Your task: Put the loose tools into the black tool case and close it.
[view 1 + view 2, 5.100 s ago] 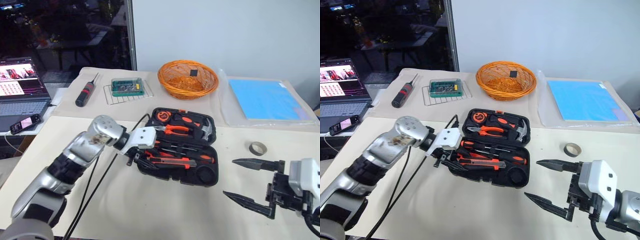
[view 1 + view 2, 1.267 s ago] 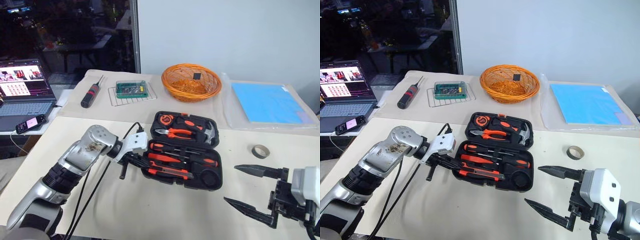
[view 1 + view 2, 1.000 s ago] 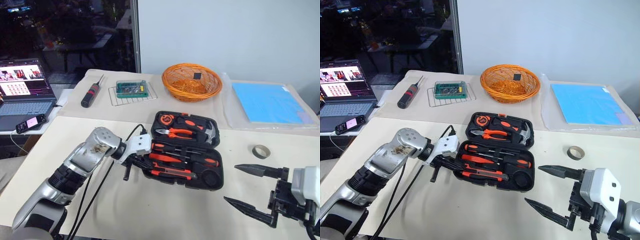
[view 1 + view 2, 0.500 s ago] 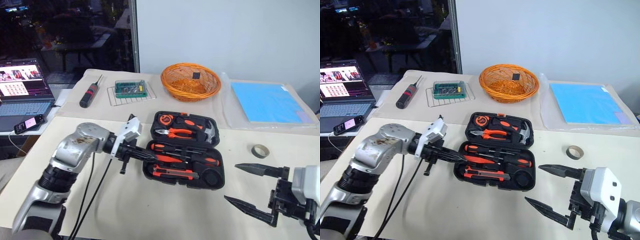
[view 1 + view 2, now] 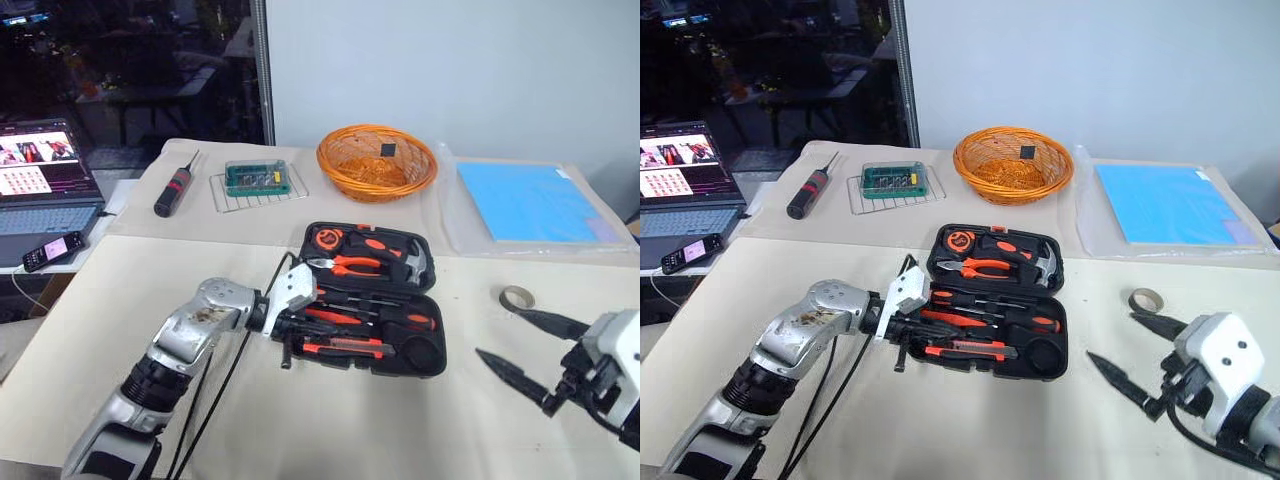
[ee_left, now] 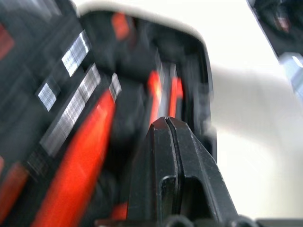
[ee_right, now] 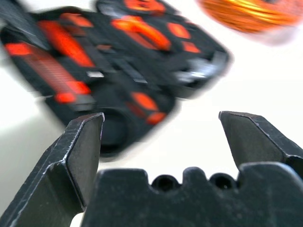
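The black tool case [image 5: 430,355] lies open in the middle of the table. Its near half holds orange-and-black screwdrivers [image 5: 338,317] and a flat utility knife [image 5: 345,347] in the recesses. Pliers, a hammer and a tape measure sit in the far half. My left gripper [image 5: 310,322] is shut with nothing in it, and its tips [image 6: 165,121] hang over the left end of the near half, above the orange tools. To the right of the case my right gripper [image 5: 497,333] stands open and empty above the table, pointing toward the case [image 7: 113,137].
An orange wicker basket [image 5: 377,160] and a blue sheet [image 5: 525,200] sit at the back. A tape roll [image 5: 516,297] lies right of the case. A black-and-red screwdriver [image 5: 173,188], a green board on a wire rack [image 5: 255,178], a laptop [image 5: 45,175] and a phone [image 5: 50,250] are at the left.
My left gripper swung right, from beside the case's left edge to over its near half, now shut. The right gripper moved right and turned, still open.
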